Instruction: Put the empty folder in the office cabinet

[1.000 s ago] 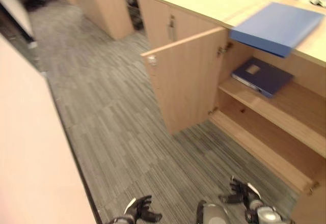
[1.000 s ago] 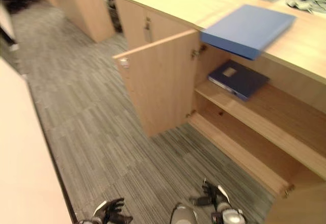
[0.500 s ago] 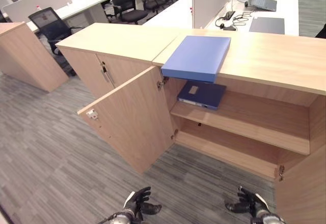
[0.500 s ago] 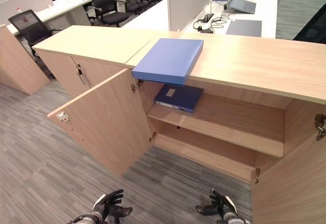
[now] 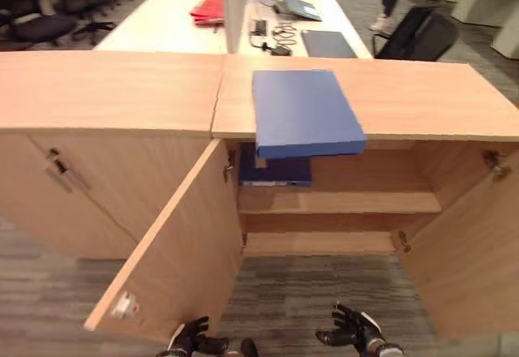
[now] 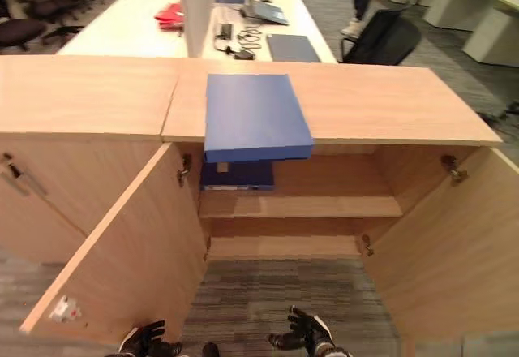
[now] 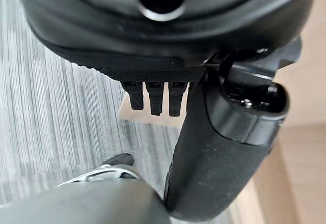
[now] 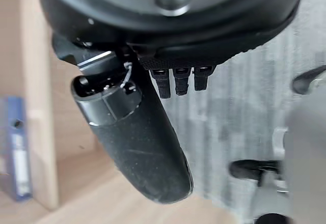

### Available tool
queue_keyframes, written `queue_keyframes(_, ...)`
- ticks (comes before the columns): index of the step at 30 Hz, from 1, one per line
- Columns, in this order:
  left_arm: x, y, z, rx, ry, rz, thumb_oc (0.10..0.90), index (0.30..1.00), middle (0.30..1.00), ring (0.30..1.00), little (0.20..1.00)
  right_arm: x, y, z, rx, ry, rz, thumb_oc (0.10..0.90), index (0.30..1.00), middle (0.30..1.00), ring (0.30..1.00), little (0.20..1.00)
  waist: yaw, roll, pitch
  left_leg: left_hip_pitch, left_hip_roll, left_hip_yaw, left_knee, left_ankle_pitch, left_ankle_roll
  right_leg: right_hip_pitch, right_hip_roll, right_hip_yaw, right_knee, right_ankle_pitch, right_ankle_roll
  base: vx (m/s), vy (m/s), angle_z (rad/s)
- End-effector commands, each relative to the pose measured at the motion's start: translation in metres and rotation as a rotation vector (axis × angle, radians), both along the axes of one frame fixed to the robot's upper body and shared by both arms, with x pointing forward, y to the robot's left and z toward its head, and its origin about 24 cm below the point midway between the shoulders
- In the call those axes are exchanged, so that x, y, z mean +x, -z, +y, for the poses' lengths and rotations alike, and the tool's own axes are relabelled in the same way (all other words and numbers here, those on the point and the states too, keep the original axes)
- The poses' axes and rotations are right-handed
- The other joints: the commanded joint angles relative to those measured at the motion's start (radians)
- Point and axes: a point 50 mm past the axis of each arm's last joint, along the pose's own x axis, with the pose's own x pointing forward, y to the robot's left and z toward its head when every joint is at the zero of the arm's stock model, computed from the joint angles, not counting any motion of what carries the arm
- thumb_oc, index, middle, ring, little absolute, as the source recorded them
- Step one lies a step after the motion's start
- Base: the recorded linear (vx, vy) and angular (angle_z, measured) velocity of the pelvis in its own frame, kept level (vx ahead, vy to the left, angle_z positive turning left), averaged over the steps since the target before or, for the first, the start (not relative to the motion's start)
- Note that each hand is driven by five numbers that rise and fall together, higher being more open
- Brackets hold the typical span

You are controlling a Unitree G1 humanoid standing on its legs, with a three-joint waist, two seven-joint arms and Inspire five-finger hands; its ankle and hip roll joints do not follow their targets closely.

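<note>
Folder (image 5: 306, 112) lies flat on cabinet (image 5: 122, 89) worktop, overhanging the open compartment (both doors ajar). Left hand (image 5: 188, 342) and right hand (image 5: 350, 336) hang low, fingers relaxed, grasping nothing.

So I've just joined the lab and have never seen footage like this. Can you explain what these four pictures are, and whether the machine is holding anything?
It's a humanoid robot with two dark hands. The two wide pictures come from cameras on its head, looking down at an open wooden cabinet. The left hand and right hand hang low, above the carpet, fingers relaxed and holding nothing. The two close-ups come from cameras on each wrist, looking along that hand, so the dark bulk there is the hand itself.

A blue folder lies flat on the cabinet top, its near edge jutting over the front. A darker folder lies on the upper shelf, at its left end. Both doors stand open.
</note>
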Motion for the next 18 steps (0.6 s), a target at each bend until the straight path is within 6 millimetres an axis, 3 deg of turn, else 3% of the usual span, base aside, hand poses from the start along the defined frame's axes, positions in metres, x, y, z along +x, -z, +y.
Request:
queue_keyframes(1, 0.018, -0.005, -0.016, -0.021, 0.071, -0.090, 0.800, 0.900, 0.900, 0.900, 0.900, 0.055, -0.037, -0.017, -0.085, -0.102, -0.232, 0.800, 0.900, 0.900, 0.900, 0.900, 0.071, 0.054, -0.014, -0.067, 0.151, -0.075, -0.111, 0.168, -0.125, 0.030, 0.075, -0.152, 0.101, 0.150, 0.027, 0.37, 0.080, -0.83)
queue_keyframes(2, 0.020, -0.006, -0.016, -0.017, 0.071, -0.091, 0.800, 0.900, 0.900, 0.900, 0.900, 0.062, -0.042, -0.009, -0.072, -0.128, -0.262, 0.800, 0.900, 0.900, 0.900, 0.900, 0.083, 0.086, -0.004, -0.034, 0.162, -0.067, -0.106, 0.145, -0.115, -0.021, 0.075, -0.267, 0.202, 0.211, 0.027, 0.24, 0.067, -0.55)
queue_keyframes(3, 0.020, -0.006, -0.015, -0.017, 0.062, -0.091, 0.800, 0.900, 0.900, 0.900, 0.900, 0.064, -0.043, -0.007, -0.074, -0.142, -0.269, 0.800, 0.900, 0.900, 0.900, 0.900, 0.080, 0.097, 0.005, -0.008, 0.164, -0.063, -0.111, 0.135, -0.108, -0.057, 0.083, -0.293, 0.264, 0.224, 0.027, 0.29, 0.121, -0.33)
queue_keyframes(4, 0.020, -0.006, -0.014, -0.020, 0.041, -0.089, 0.800, 0.900, 0.900, 0.900, 0.900, 0.068, -0.046, 0.000, -0.064, -0.168, -0.293, 0.800, 0.900, 0.900, 0.900, 0.900, 0.074, 0.110, 0.022, 0.050, 0.156, -0.050, -0.124, 0.113, -0.102, -0.130, 0.043, -0.378, 0.301, 0.192, 0.027, 0.23, 0.111, -0.13)
queue_keyframes(5, 0.021, -0.007, -0.013, -0.020, 0.036, -0.095, 0.800, 0.900, 0.900, 0.900, 0.900, 0.069, -0.047, 0.001, -0.066, -0.176, -0.302, 0.800, 0.900, 0.900, 0.900, 0.900, 0.070, 0.119, 0.026, 0.068, 0.156, -0.048, -0.129, 0.104, -0.104, -0.158, 0.023, -0.417, 0.261, 0.163, 0.027, 0.33, 0.053, -0.43)
queue_keyframes(6, 0.022, -0.008, -0.012, -0.021, 0.038, -0.103, 0.800, 0.900, 0.900, 0.900, 0.900, 0.069, -0.048, 0.000, -0.069, -0.176, -0.305, 0.800, 0.900, 0.900, 0.900, 0.900, 0.062, 0.137, 0.034, 0.097, 0.166, -0.044, -0.135, 0.081, -0.118, -0.204, -0.020, -0.469, 0.150, 0.085, 0.006, 0.27, -0.086, -0.53)
queue_keyframes(7, 0.022, -0.008, -0.011, -0.016, 0.037, -0.102, 0.800, 0.900, 0.900, 0.900, 0.900, 0.070, -0.049, -0.002, -0.068, -0.165, -0.308, 0.800, 0.900, 0.900, 0.900, 0.900, 0.058, 0.140, 0.039, 0.111, 0.178, -0.042, -0.139, 0.076, -0.131, -0.229, -0.050, -0.480, 0.072, 0.091, -0.002, 0.35, -0.306, -0.63)
queue_keyframes(8, 0.021, -0.007, -0.010, -0.006, 0.044, -0.092, 0.800, 0.900, 0.900, 0.900, 0.900, 0.068, -0.047, -0.005, -0.072, -0.143, -0.295, 0.800, 0.900, 0.900, 0.900, 0.900, 0.048, 0.136, 0.036, 0.139, 0.195, -0.046, -0.147, 0.058, -0.163, -0.244, -0.125, -0.485, -0.102, 0.149, 0.006, 0.29, -0.392, -0.21)
queue_keyframes(10, 0.021, -0.007, -0.005, 0.017, 0.025, -0.085, 0.800, 0.900, 0.900, 0.900, 0.900, 0.062, -0.040, -0.014, -0.088, -0.095, -0.254, 0.800, 0.900, 0.900, 0.900, 0.900, 0.023, 0.141, 0.040, 0.195, 0.247, -0.049, -0.156, 0.033, -0.212, -0.304, -0.226, -0.510, -0.241, 0.258, 0.027, 0.38, -0.538, 0.62)
queue_keyframes(11, 0.017, -0.007, 0.000, 0.024, 0.012, -0.077, 0.800, 0.900, 0.900, 0.900, 0.900, 0.052, -0.034, -0.022, -0.097, -0.064, -0.216, 0.800, 0.900, 0.900, 0.900, 0.900, 0.015, 0.137, 0.039, 0.218, 0.263, -0.049, -0.155, 0.028, -0.232, -0.307, -0.242, -0.517, -0.263, 0.289, 0.027, 0.35, -0.531, 0.63)
queue_keyframes(13, 0.011, -0.006, 0.004, 0.032, 0.006, -0.067, 0.800, 0.900, 0.900, 0.900, 0.900, 0.039, -0.028, -0.030, -0.104, -0.033, -0.172, 0.800, 0.900, 0.900, 0.900, 0.900, 0.020, 0.116, 0.029, 0.239, 0.259, -0.064, -0.151, 0.016, -0.248, -0.269, -0.239, -0.520, -0.281, 0.315, 0.027, 0.23, -0.441, 0.11)
queue_keyframes(14, 0.005, -0.004, 0.004, 0.032, 0.003, -0.049, 0.800, 0.900, 0.900, 0.900, 0.900, 0.033, -0.025, -0.038, -0.126, -0.023, -0.147, 0.800, 0.900, 0.900, 0.900, 0.900, 0.030, 0.113, 0.019, 0.239, 0.284, -0.087, -0.147, 0.023, -0.270, -0.251, -0.224, -0.538, -0.285, 0.321, 0.027, 0.21, -0.466, 0.30)
queue_keyframes(16, -0.002, -0.001, 0.003, 0.022, -0.026, -0.035, 0.800, 0.900, 0.900, 0.900, 0.900, 0.030, -0.024, -0.046, -0.146, -0.022, -0.131, 0.800, 0.900, 0.900, 0.900, 0.900, 0.028, 0.118, 0.013, 0.238, 0.319, -0.113, -0.128, 0.038, -0.287, -0.220, -0.197, -0.543, -0.283, 0.302, 0.027, 0.16, -0.484, 0.35)
queue_keyframes(18, -0.005, 0.001, -0.003, -0.014, -0.052, -0.037, 0.800, 0.900, 0.900, 0.900, 0.900, 0.027, -0.026, -0.058, -0.166, -0.005, -0.125, 0.800, 0.900, 0.900, 0.900, 0.900, 0.025, 0.129, 0.017, 0.206, 0.359, -0.146, -0.045, 0.090, -0.305, -0.170, -0.160, -0.558, -0.286, 0.255, 0.020, 0.11, -0.446, -0.08)
